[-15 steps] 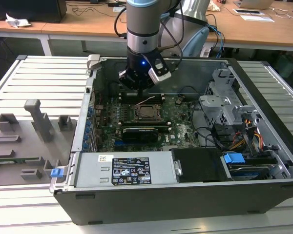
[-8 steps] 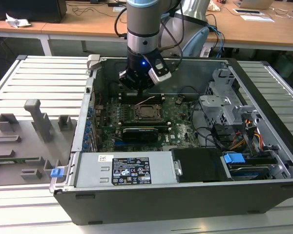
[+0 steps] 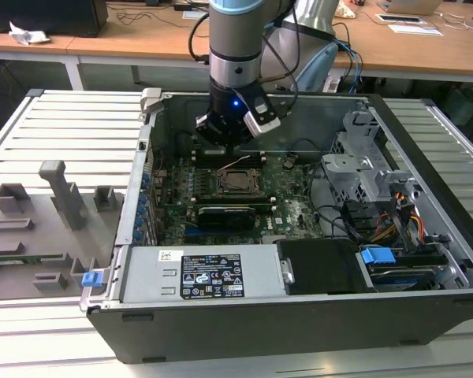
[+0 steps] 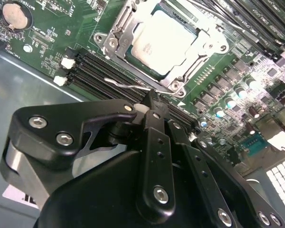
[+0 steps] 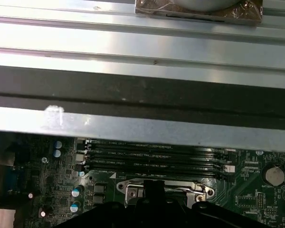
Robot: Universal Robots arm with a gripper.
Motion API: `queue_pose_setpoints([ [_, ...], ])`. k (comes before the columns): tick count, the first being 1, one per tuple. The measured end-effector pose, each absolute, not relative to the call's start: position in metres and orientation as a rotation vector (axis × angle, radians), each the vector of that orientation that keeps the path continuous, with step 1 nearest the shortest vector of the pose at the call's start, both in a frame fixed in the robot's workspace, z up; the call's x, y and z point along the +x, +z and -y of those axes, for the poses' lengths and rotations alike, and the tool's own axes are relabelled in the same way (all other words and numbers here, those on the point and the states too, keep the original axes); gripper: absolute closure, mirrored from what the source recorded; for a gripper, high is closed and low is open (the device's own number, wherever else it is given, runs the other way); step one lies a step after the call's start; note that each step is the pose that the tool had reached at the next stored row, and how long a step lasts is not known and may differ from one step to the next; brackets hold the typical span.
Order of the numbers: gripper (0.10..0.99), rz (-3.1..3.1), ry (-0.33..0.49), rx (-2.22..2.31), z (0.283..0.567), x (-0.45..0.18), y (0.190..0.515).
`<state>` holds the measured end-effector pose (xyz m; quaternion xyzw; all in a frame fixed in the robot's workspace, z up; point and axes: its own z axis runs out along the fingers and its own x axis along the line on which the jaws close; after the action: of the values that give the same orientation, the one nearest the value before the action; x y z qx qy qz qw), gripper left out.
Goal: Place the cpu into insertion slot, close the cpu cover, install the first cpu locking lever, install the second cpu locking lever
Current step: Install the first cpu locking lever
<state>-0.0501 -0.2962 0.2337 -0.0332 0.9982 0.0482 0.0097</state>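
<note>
While your arm reaches down into the open PC case (image 3: 315,323), the hand (image 3: 231,150) sits low over the green board (image 3: 296,213), just far of the cpu (image 3: 238,182). The cpu is seated in the insertion slot (image 4: 142,66), silvery face up, approx mid-board. In the second wrist view the cpu cover (image 4: 118,33) lies flat round it, w/ the chip showing thru its window.

The hand's fingers (image 4: 154,142) are drawn together w/ no gap you can see; their tips meet the middle of a thin wire locking lever (image 4: 126,85); you can't tell whether that wire is pinched btwn the tips or only touched. The lever runs along the socket's far side, over the black memory slots (image 4: 104,71); in the exterior view it shows as a pale wire slanting up toward the hand.

A coin battery (image 4: 16,14) sits on the board, well apart from the socket. In the first wrist view the case's metal far wall (image 5: 133,128) stands beyond the memory slots.

Near of the socket lies a long black card (image 3: 225,214). A grey power supply box (image 3: 197,276) sits against the case's near wall, and a metal drive cage (image 3: 363,157) stands on the exterior view's right.

Outside the case, on the exterior view's left, a grey fixture tray (image 3: 39,220) rests on the slatted surface (image 3: 63,126); a blue clip (image 3: 92,278) sits by the case's near corner.
</note>
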Motion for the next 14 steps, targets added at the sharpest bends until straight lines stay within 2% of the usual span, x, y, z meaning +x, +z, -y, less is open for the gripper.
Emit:
queue_pose_setpoints([
  [14, 0.980, -3.117, 0.152, -0.104, 0.2919, -0.0405, 0.2229],
])
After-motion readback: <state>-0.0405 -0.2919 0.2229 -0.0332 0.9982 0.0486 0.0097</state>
